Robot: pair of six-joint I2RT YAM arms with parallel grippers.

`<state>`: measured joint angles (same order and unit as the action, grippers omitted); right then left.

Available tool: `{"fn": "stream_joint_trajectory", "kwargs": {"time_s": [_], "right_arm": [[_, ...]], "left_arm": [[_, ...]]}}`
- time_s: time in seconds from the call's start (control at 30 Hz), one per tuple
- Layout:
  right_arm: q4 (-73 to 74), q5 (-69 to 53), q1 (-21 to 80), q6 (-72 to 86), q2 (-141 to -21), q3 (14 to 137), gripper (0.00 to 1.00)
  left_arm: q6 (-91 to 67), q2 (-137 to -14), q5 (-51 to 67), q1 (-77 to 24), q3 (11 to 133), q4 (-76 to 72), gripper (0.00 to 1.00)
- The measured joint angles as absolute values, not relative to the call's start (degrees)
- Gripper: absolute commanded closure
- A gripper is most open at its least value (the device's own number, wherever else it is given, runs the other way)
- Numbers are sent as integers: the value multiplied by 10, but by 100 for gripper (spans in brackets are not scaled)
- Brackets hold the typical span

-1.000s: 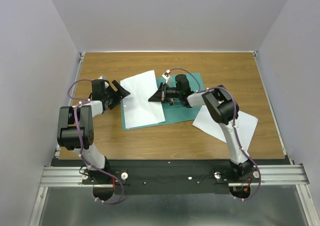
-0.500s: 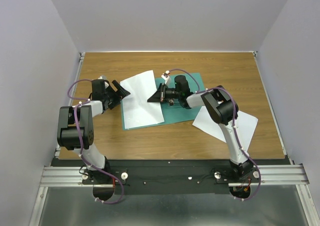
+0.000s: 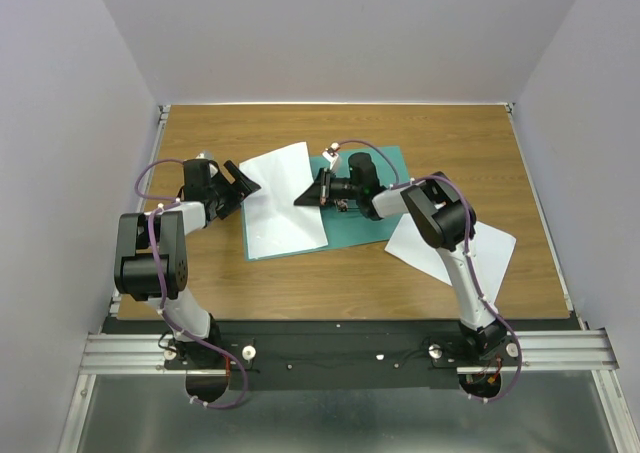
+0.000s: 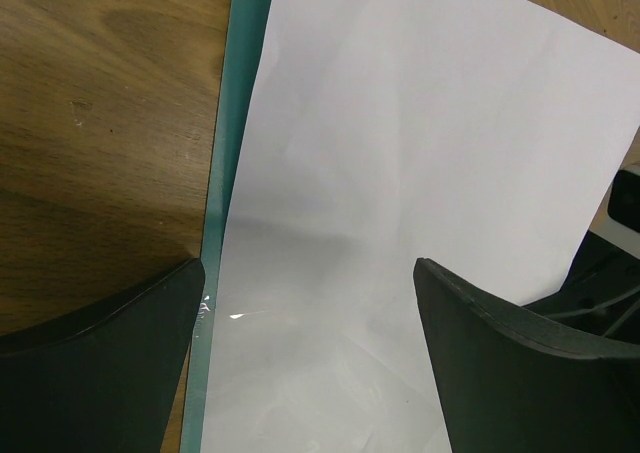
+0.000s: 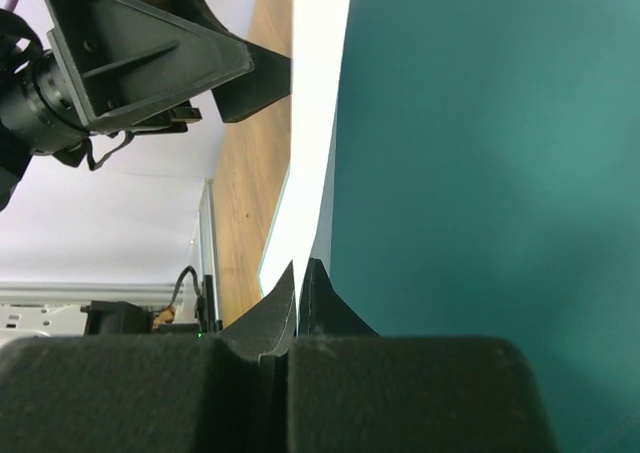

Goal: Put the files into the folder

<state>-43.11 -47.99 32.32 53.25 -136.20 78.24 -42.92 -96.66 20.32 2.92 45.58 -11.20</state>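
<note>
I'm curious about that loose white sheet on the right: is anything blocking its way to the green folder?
Nothing lies on the table between the loose sheet and the folder. Only the right arm hangs over that sheet's middle, and another sheet covers the folder's left part.

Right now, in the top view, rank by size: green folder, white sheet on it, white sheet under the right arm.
1. Thin teal-green rectangular folder.
2. White paper sheet on the folder and white paper sheet under the right arm: alike; the arm hides part, so unranked.
</note>
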Motion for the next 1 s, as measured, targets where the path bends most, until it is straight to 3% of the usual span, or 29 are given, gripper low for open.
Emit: {"fn": "stream_joint_trajectory", "kwargs": {"time_s": [0.77,0.93,1.0], "right_arm": [[-437,-476,323,540,-1363,765,99],[-437,-476,323,540,-1363,760,85],[-435,-475,323,540,-1363,760,74]], "left_arm": [[-430,-967,203,29,456,-112,4],[-430,-967,203,29,456,-112,4],[-430,-967,203,29,456,-112,4]]}}
